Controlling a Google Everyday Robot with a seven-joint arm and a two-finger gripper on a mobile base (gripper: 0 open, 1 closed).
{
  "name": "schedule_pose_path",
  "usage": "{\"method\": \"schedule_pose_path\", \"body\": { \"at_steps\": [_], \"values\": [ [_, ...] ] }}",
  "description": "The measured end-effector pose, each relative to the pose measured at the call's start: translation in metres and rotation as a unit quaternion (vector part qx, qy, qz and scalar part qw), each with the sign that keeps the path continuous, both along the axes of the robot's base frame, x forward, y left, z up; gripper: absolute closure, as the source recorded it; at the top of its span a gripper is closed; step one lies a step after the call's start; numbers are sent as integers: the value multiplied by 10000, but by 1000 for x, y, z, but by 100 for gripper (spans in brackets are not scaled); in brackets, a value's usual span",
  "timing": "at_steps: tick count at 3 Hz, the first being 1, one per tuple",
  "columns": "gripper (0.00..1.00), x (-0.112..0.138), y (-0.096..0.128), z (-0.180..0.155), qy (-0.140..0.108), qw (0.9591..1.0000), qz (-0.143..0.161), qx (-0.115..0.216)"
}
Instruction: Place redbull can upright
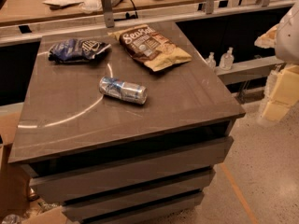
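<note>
Camera view: the redbull can (123, 90) lies on its side near the middle of the grey counter (187, 101), its length running roughly from 9 to 3 o'clock. A dark blue snack bag (77, 50) lies at 11 o'clock from it, and a brown and yellow chip bag (150, 47) at 1 o'clock; neither touches it. The pale claw (280, 97) hangs at 3 o'clock, past the counter's right edge and well apart from the can. I cannot tell how far open it is.

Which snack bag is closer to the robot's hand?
The brown and yellow chip bag, right of the dark blue snack bag; the hand hangs beyond the counter's right side.
</note>
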State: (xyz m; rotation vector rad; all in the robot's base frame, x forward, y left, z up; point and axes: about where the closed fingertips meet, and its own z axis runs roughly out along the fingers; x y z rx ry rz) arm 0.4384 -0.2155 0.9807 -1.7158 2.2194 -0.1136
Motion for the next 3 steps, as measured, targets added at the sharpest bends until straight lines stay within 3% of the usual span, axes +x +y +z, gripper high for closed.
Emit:
{"method": "schedule_pose_path", "body": {
  "at_steps": [2, 3],
  "values": [
    [0, 18, 21, -14, 100, 9997, -166, -176],
    [0, 30, 46, -30, 194, 9994, -139, -256]
  ]
}}
